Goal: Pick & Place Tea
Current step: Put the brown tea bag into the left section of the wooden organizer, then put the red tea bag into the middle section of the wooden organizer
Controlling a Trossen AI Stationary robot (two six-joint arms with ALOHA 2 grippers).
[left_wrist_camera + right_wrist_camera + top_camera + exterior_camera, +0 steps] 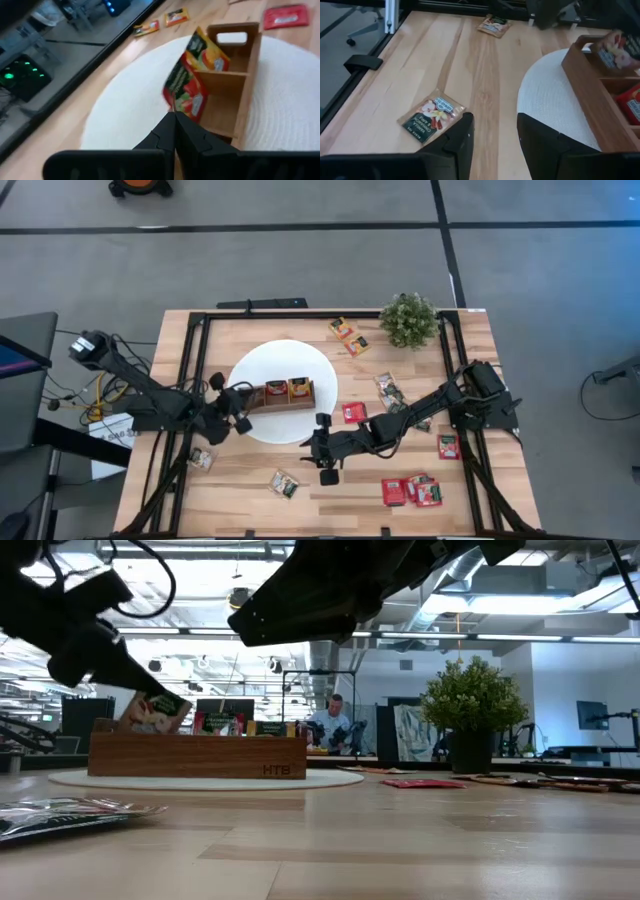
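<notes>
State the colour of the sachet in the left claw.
Beige and dark green sachet, best in the right wrist view.

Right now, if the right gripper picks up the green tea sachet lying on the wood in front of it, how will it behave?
The green sachet lies flat, so it is probably light and thin, hard to get fingers under. It looks like a soft packet, likely to bend. The right gripper, open, may push it along the smooth table.

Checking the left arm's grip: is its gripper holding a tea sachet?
Yes, the left gripper is shut on a beige-and-dark-green sachet at the wooden tray.
</notes>
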